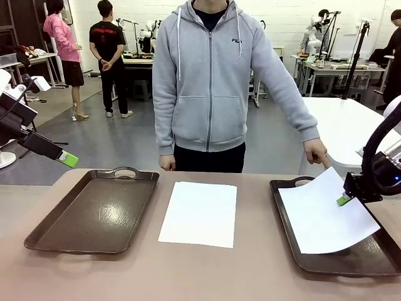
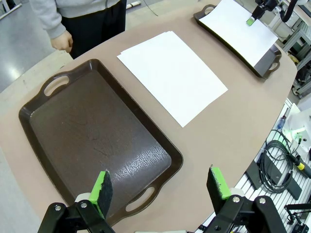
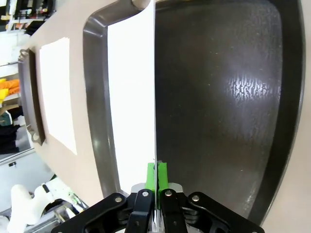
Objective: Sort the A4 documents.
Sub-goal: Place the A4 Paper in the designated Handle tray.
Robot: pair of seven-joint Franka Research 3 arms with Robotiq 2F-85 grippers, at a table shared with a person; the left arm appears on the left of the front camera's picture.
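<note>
A stack of white A4 documents (image 1: 200,213) lies on the table between two dark brown trays. My right gripper (image 1: 344,199) is shut on the edge of one sheet (image 1: 322,216), which rests slanted over the right tray (image 1: 369,254). In the right wrist view the fingers (image 3: 156,174) pinch this sheet (image 3: 131,97) edge-on above the tray floor (image 3: 218,97). A person's hand (image 1: 317,152) reaches down to the sheet's far corner. My left gripper (image 1: 67,158) hangs open above the table's left side, and in its wrist view (image 2: 160,187) it sits over the near end of the left tray (image 2: 97,145).
The left tray (image 1: 94,213) holds nothing. The person in a grey hoodie stands at the table's far edge, the other hand (image 1: 166,163) near the edge. The left wrist view shows cables and a rail (image 2: 277,165) beyond the table's edge.
</note>
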